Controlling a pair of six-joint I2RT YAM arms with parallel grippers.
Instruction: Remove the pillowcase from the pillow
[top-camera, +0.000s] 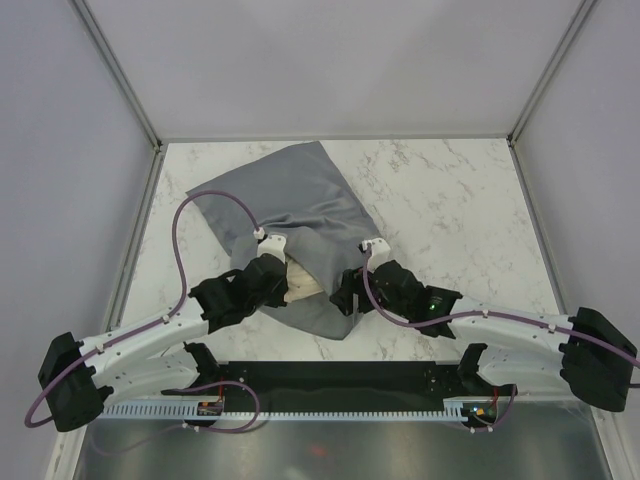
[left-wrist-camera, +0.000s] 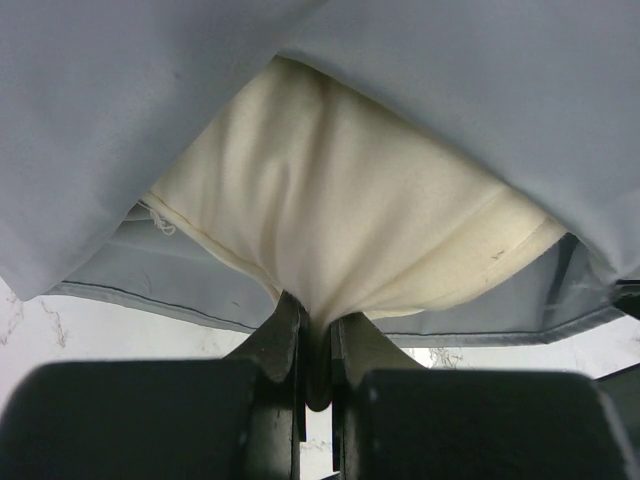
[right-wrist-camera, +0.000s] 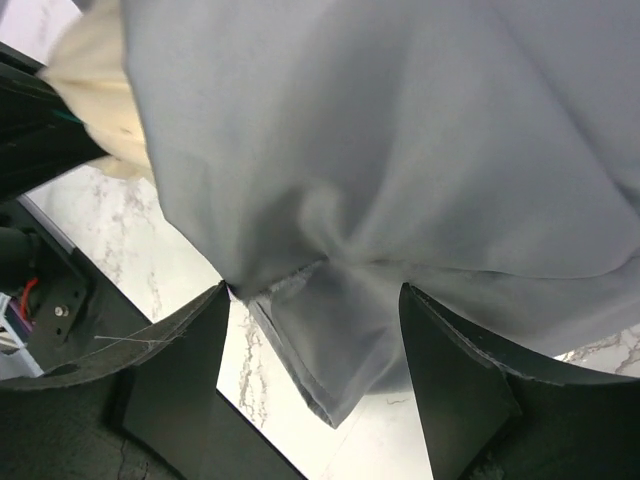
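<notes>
The grey pillowcase (top-camera: 285, 215) lies on the marble table, its open end toward the arms. The cream pillow (top-camera: 300, 282) pokes out of that opening. My left gripper (top-camera: 272, 262) is shut on a pinch of the pillow (left-wrist-camera: 340, 230), which fills the left wrist view under the grey pillowcase (left-wrist-camera: 120, 110). My right gripper (top-camera: 352, 288) is open at the case's near corner. In the right wrist view a hemmed corner of the pillowcase (right-wrist-camera: 340, 340) hangs between my spread fingers (right-wrist-camera: 455, 385), and a bit of the pillow (right-wrist-camera: 95, 75) shows at upper left.
The marble table (top-camera: 450, 210) is walled by a white enclosure with metal frame posts (top-camera: 120, 70). A black rail with cable tracks (top-camera: 330, 385) runs along the near edge between the arm bases.
</notes>
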